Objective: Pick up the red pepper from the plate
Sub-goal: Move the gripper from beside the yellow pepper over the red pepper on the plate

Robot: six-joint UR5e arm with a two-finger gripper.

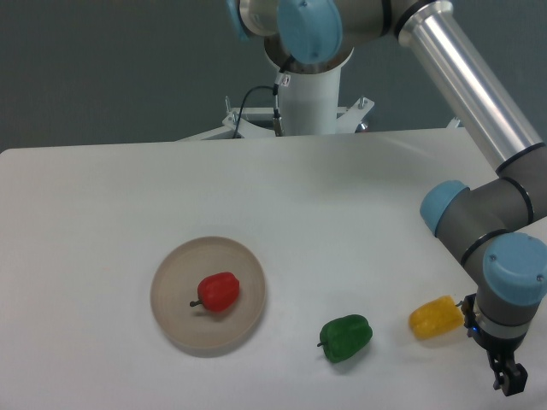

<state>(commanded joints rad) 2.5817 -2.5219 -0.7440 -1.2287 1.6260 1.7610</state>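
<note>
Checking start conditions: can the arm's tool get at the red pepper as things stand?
Probably yes. The red pepper lies alone on the plate, uncovered; the tool is far off, past the green pepper.

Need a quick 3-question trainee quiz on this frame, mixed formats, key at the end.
1. True or false: the small glossy red bell pepper lies on the round beige plate.
2. Which pepper is nearest the robot's two-finger hand? A) red B) dark green bell pepper C) yellow bell pepper
3. Fill in: the green pepper rests on the white ____, between the plate and the yellow pepper.

Key: 1 true; 2 C; 3 table. The hand sits at the frame's lower right edge, away from the plate, holding nothing visible; whether it is open cannot be told.
</note>
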